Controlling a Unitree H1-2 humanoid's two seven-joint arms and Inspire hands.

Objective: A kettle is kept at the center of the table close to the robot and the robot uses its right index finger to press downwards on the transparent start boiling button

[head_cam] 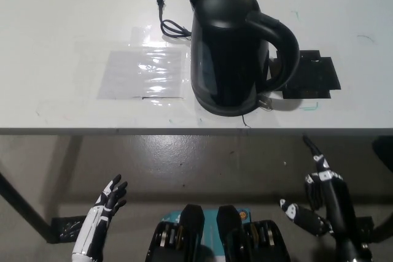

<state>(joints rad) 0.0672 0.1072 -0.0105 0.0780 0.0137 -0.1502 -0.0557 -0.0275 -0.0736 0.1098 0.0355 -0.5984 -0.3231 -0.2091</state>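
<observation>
Nearest, low at left: white left hand resting below table edge, fingers spread, holding nothing. Low at right: black right hand, one finger pointing up toward table, rest curled in, empty, well short of kettle. Further: white table w/ black kettle upright near front edge, centre-right, handle to right. Behind kettle: cord.

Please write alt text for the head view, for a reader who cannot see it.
A glossy black plastic electric kettle stands on a white table, its handle toward picture right. Below the table edge, the black right hand points one finger upward, and the white left hand rests open at lower left.
</observation>
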